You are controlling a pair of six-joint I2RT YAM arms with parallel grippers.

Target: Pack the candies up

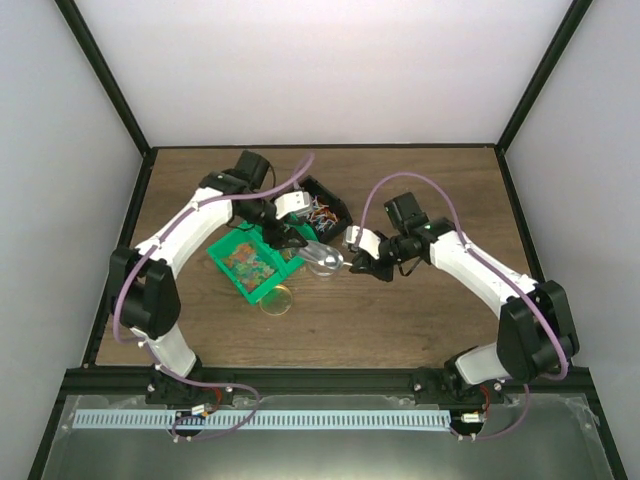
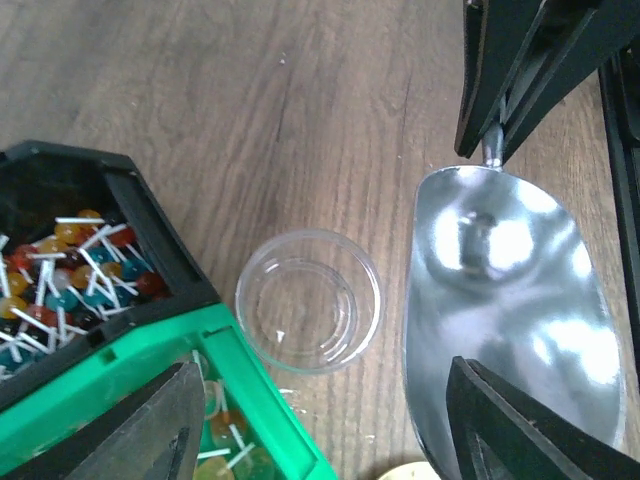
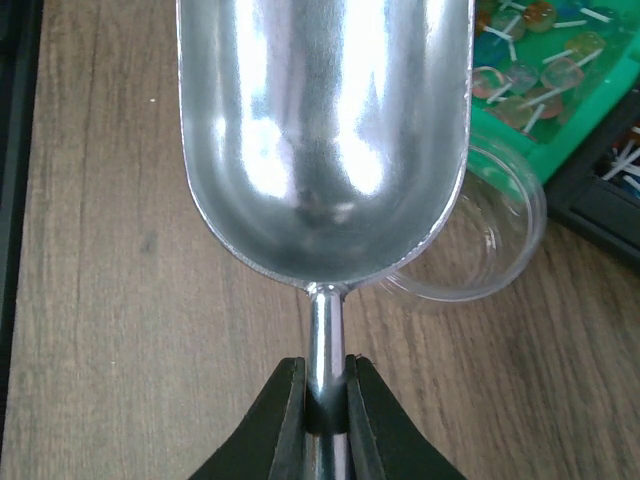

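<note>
Right gripper (image 3: 325, 382) is clamped tight on the handle of the metal scoop (image 3: 320, 130). Left gripper (image 2: 322, 370) hangs wide apart, empty (near a clear plastic cup (image 2: 308, 300)). Candies (image 2: 75, 265) lie in the black bin (image 2: 150, 215) and green bin (image 2: 140, 350).

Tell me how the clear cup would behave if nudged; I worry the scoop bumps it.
The clear cup looks thin-walled and empty, so probably light and easily shoved. It stands upright, low and wide, so sliding seems likelier than tipping. Its rim may flex if squeezed.
</note>
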